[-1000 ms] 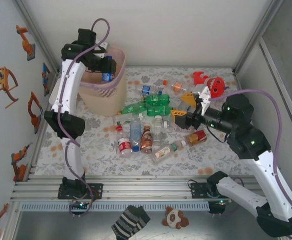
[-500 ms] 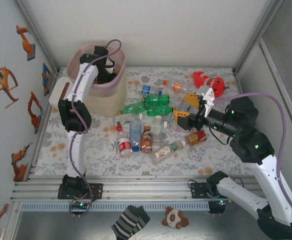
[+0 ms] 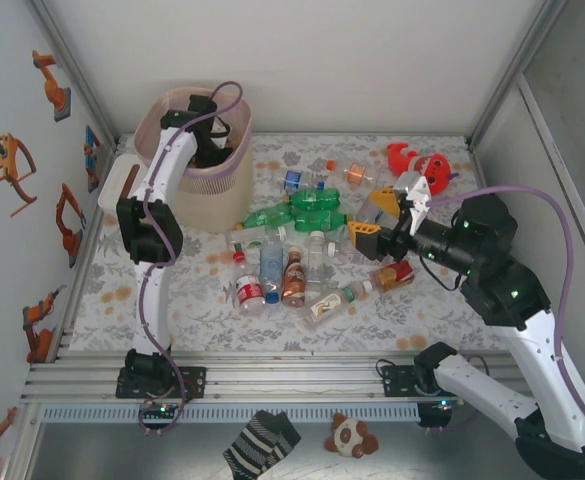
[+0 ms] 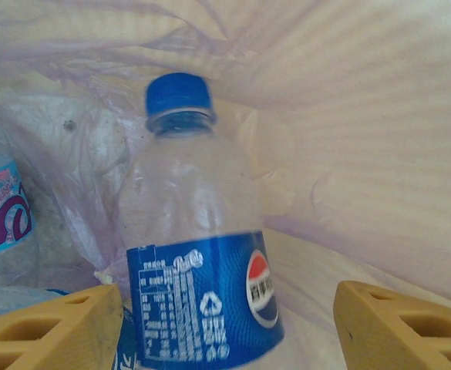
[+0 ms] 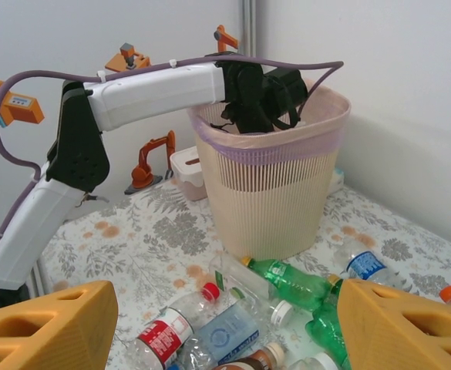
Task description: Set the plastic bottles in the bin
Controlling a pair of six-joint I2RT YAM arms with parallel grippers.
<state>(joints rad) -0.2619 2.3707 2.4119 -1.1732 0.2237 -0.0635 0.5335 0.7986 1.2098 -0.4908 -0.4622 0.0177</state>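
Now dropping: left fingers (image 4: 55, 327) wide around a bottle (image 4: 198, 231) inside the bin (image 3: 217, 200); right fingers (image 5: 48, 320), wide and empty, should grasp next.

Floral-patterned surface (image 3: 187, 295) is carrying a bin (image 3: 217, 200), which is standing upright at its far left corner, with a white box (image 3: 115, 190) lying just beside it at the left edge. Bottles (image 3: 294, 262) are lying in a loose heap at the centre, with green bottles (image 3: 317, 200) on the far side. A red plush toy (image 3: 424, 168) is resting near the far right corner.

Bright, even, diffuse light; soft shadows.
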